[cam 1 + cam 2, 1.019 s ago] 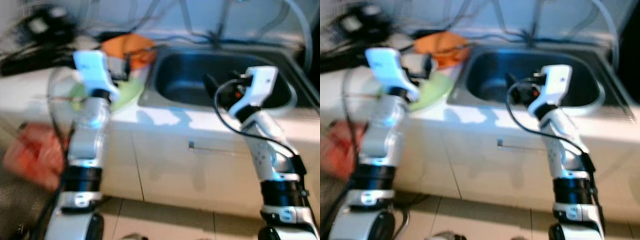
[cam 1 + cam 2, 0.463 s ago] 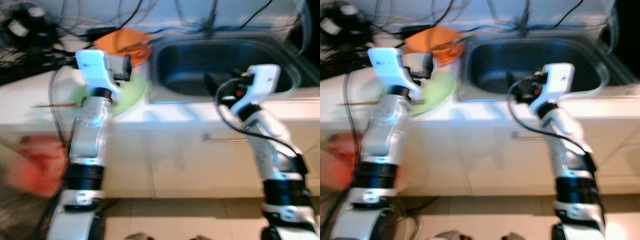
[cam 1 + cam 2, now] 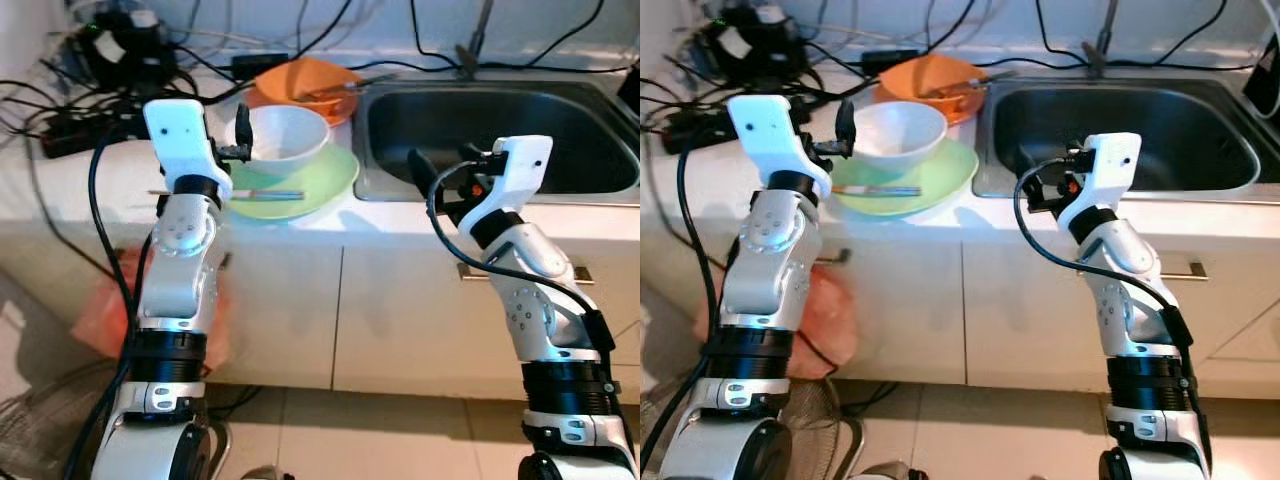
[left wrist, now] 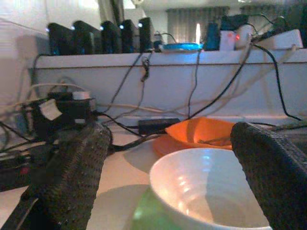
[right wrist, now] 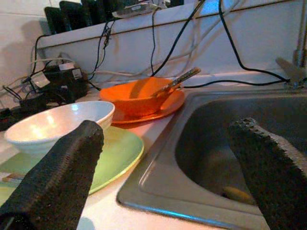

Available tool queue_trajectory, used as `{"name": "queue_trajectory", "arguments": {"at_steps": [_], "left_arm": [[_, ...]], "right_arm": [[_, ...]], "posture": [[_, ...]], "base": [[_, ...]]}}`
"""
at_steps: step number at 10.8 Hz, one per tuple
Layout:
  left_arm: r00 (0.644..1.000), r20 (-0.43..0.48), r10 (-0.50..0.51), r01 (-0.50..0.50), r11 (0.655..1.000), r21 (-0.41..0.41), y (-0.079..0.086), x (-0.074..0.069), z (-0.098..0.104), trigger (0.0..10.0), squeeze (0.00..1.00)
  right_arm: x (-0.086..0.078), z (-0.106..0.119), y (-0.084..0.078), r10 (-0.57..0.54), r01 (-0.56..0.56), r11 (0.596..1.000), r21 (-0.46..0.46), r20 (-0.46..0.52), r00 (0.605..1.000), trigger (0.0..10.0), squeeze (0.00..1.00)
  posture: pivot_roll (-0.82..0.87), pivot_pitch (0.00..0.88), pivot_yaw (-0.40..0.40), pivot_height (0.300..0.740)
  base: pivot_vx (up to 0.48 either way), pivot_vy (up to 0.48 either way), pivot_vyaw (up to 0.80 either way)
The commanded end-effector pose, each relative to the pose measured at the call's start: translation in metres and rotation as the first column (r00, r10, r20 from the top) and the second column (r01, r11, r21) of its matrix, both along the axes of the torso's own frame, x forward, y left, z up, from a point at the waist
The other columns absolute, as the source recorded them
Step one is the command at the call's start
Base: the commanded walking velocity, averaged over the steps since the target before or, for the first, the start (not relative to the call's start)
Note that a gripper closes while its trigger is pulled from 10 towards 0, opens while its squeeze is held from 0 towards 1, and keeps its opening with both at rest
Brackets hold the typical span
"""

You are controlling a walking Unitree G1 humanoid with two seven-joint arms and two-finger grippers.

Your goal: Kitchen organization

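— White bowl [image 3: 287, 137] sits on the green plate [image 3: 325, 180], with chopsticks [image 3: 262, 194] lying across the plate in front of it. Behind them, touching the sink [image 3: 500, 140] edge, is an orange bowl [image 3: 300, 82] on an orange plate, utensils resting in it.

— And the robot's arms?

— The left gripper [image 4: 172, 163] hovers just beside the white bowl, fingers spread wide on either side of it in the wrist view. The right gripper [image 5: 168, 158] is raised over the counter edge near the sink, fingers also apart, holding nothing.

— What might go wrong?

— If the left gripper goes for the bowl, its near finger could nudge the rim and slide bowl and plate together toward the counter edge. The chopsticks lie loose, so any shove on the plate could roll them off onto the floor.

— Anything else?

— Cables [image 3: 70, 100] crowd the counter behind the left arm; a wide swing could snag one.
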State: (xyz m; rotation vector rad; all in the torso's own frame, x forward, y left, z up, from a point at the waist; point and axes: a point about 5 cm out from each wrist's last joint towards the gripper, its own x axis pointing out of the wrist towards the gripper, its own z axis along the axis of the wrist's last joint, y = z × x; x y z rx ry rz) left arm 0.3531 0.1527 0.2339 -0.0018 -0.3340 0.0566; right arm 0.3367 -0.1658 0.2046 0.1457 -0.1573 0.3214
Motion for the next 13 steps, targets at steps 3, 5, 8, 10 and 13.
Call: {"name": "queue_trajectory", "arguments": {"at_steps": [3,5,8,10,13], "left_arm": [[0.999,-0.024,0.047,-0.047,0.999,-0.015,0.005,0.000,-0.001,10.0,0.00],[0.996,-0.043,0.083,-0.085,0.996,-0.039,0.008,0.001,-0.001,10.0,0.00],[0.975,-0.084,0.204,-0.218,0.943,-0.250,0.042,-0.007,-0.002,10.0,0.00],[0.979,-0.095,0.183,-0.204,0.922,-0.329,0.048,-0.009,-0.005,10.0,0.00],[0.974,-0.158,0.160,-0.215,0.870,-0.444,0.054,-0.011,-0.013,10.0,0.00]], "right_arm": [[-0.002,0.009,0.004,0.071,-0.071,0.997,-0.008,0.024,0.997,10.0,1.00],[-0.008,0.012,0.015,0.178,-0.177,0.984,-0.034,0.031,0.983,10.0,1.00],[-0.016,0.005,0.028,0.288,-0.287,0.956,-0.056,0.002,0.958,10.0,1.00],[-0.018,0.004,0.032,0.333,-0.333,0.941,-0.056,-0.009,0.943,10.0,1.00],[-0.038,-0.002,0.050,0.552,-0.557,0.826,-0.088,-0.078,0.830,10.0,0.90]], "posture": [[0.02,0.031,0.052,0.740],[0.02,0.030,0.055,0.740],[0.03,0.032,0.053,0.740],[0.04,0.031,0.051,0.740],[0.06,0.027,0.052,0.740]], "base": [[0.000,0.000,0.00],[0.000,0.000,0.00],[0.000,0.000,0.00],[0.000,0.000,0.00],[0.000,0.000,0.00]]}}
